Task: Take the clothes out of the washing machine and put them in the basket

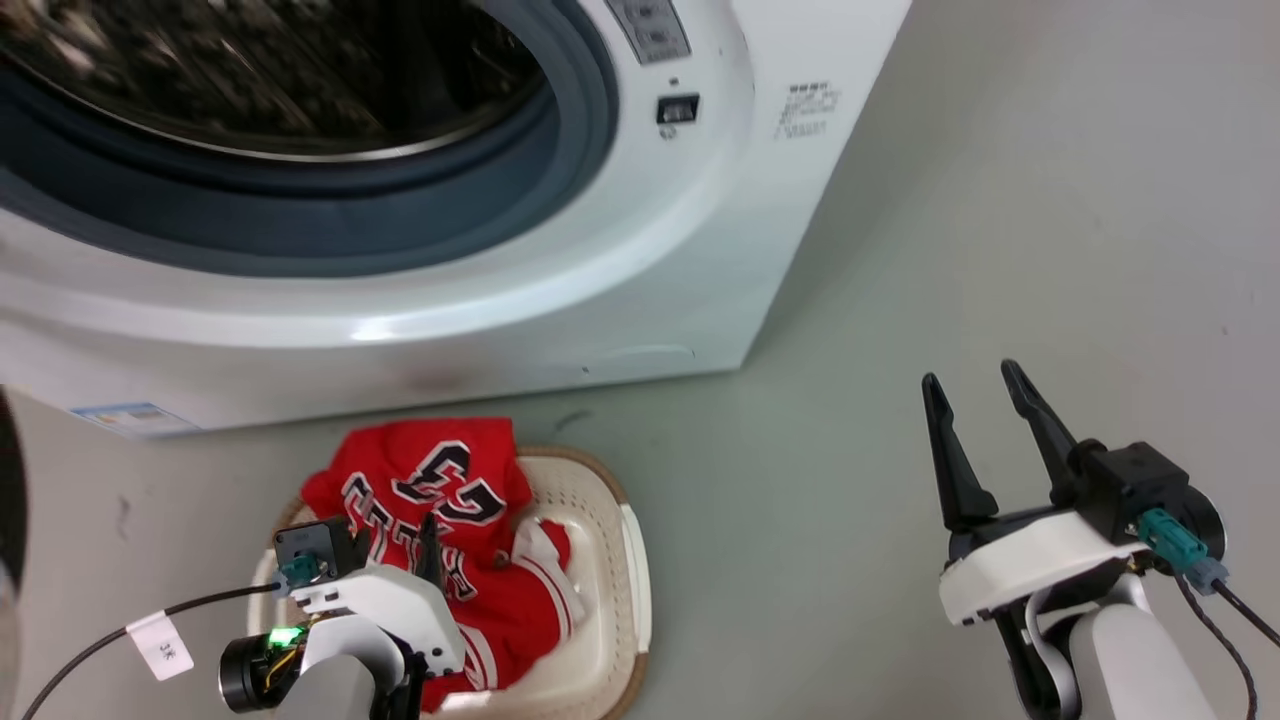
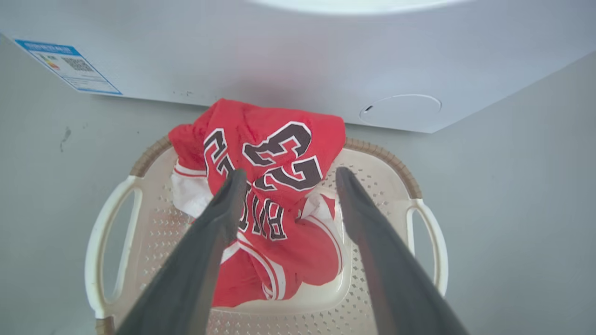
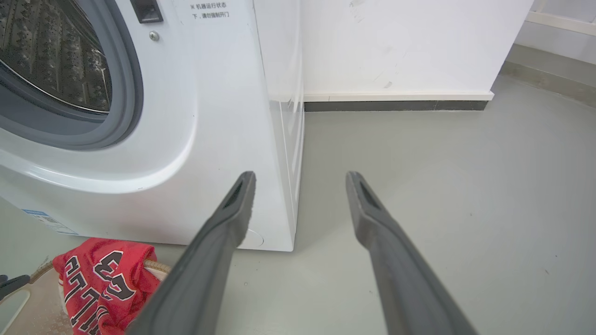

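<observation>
The clothes (image 1: pixel 430 480), a red jersey with black lettering and the number 23, lie crumpled in the basket (image 1: pixel 625 560) and hang over its far rim. The basket stands on the floor right before the washing machine (image 1: pixel 600 300), whose steel drum (image 1: pixel 280 70) stands open. My left gripper (image 1: pixel 395 545) hovers open just above the jersey (image 2: pixel 274 139), one finger on each side of the lettering, holding nothing. The cream basket (image 2: pixel 421 218) spreads below it. Off to the right my right gripper (image 1: pixel 970 375) is open over bare floor, and the right wrist view has the jersey (image 3: pixel 102 274) at its lower left.
Grey floor (image 1: pixel 1000 200) stretches right of the machine to a white wall with a dark skirting board (image 3: pixel 396 105). A blue label (image 2: pixel 70 67) sticks to the machine's lower front. A black cable with a white tag (image 1: pixel 160 645) trails from my left wrist.
</observation>
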You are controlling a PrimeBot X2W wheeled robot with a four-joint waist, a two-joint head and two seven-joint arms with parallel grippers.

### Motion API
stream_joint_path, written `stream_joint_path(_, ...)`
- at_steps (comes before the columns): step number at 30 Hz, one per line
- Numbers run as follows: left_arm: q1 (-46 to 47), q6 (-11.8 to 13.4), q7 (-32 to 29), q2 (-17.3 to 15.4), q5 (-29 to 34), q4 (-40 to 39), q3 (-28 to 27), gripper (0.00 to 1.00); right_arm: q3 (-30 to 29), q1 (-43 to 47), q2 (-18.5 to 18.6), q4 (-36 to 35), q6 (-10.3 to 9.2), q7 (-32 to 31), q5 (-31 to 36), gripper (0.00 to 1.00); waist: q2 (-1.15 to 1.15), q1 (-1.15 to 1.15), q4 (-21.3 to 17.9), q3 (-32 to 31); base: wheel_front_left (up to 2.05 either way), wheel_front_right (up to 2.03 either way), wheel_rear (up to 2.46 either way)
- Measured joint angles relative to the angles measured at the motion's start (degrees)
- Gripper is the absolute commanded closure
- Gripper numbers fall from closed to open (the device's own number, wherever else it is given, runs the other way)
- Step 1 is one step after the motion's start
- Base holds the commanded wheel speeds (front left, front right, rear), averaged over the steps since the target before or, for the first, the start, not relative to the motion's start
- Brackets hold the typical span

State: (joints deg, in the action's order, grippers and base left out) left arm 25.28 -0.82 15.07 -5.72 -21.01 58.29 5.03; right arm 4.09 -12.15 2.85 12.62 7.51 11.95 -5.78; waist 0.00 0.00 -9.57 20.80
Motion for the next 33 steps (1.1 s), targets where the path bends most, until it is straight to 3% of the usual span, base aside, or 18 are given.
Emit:
stream_joint_path(11, -8.6, 1.5, 0.0, 1.2, 6.4, -20.2, -3.4, 0.00, -2.7, 6.5, 0.0, -4.4, 0.00, -3.0, 2.6, 0.00, 0.00, -0.01, 3.3, -11.4, 0.00, 0.00, 0.00)
stream_joint_path(22, -14.5, 2.4, 0.0, 1.4, 12.7, -39.3, -5.4, 0.00, -4.1, 10.8, 0.0, -9.2, 0.00, -5.4, 4.9, 0.00, 0.00, -0.01, 5.0, -18.0, 0.00, 0.00, 0.00)
stream_joint_path(33, -22.0, 2.9, 0.0, 0.7, 15.7, -47.2, -4.5, 0.00, -2.7, 13.6, 0.0, -11.5, 0.00, -6.0, 5.0, 0.00, 0.00, -0.01, 5.6, -21.9, 0.00, 0.00, 0.00)
